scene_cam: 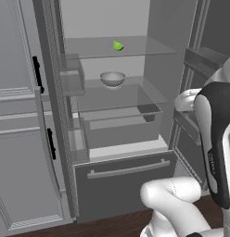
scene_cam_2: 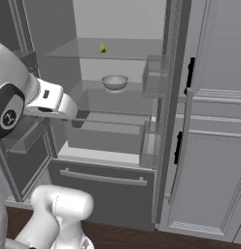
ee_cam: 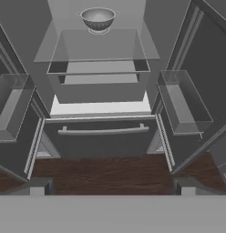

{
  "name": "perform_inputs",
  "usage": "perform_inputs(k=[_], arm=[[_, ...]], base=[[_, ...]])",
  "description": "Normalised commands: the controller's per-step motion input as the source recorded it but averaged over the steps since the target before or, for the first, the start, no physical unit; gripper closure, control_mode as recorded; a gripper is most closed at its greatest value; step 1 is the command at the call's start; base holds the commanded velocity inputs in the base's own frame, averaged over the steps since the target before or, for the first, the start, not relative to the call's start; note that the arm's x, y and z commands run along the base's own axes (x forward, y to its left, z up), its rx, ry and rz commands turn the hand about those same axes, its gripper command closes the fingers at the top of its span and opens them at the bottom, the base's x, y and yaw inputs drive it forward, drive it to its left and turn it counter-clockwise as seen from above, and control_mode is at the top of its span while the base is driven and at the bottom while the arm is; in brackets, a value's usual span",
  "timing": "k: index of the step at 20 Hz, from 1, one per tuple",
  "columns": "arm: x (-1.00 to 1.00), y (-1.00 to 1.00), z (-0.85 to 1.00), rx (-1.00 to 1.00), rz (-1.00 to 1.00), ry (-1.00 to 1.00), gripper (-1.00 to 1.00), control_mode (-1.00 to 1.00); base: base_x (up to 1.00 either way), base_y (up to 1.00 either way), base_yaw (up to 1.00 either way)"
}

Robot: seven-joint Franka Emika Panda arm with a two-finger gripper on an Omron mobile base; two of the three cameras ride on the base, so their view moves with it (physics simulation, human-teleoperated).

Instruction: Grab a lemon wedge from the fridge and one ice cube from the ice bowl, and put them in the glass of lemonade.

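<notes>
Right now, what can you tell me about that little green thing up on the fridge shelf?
That is the lemon wedge, a tiny yellow-green piece, bright against the pale interior. It lies on the upper clear shelf of the open fridge, near the middle, alone there. Only the shelf touches it. One shelf below sits a grey metal bowl, slightly to its left in the left base view. Its cut faces are too small to make out.

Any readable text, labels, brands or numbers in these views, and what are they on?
Small white lettering runs down the arm's dark link: too blurred to read.
A round white emblem sits on the arm's dark joint: no letters legible.
The fridge, its shelves and the bowl carry no text.
</notes>
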Motion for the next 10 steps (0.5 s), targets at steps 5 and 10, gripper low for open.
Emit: perform_inputs(k=[5, 10], arm=[[-0.03, 0.0, 0.0, 0.0, 0.0, -0.01, -1.0, -1.0], [-0.23, 0.0, 0.02, 0.0, 0.02, -0.22, -1.0, -1.0]], base=[[0.0, 0.0, 0.0], [0.0, 0.0, 0.0]])
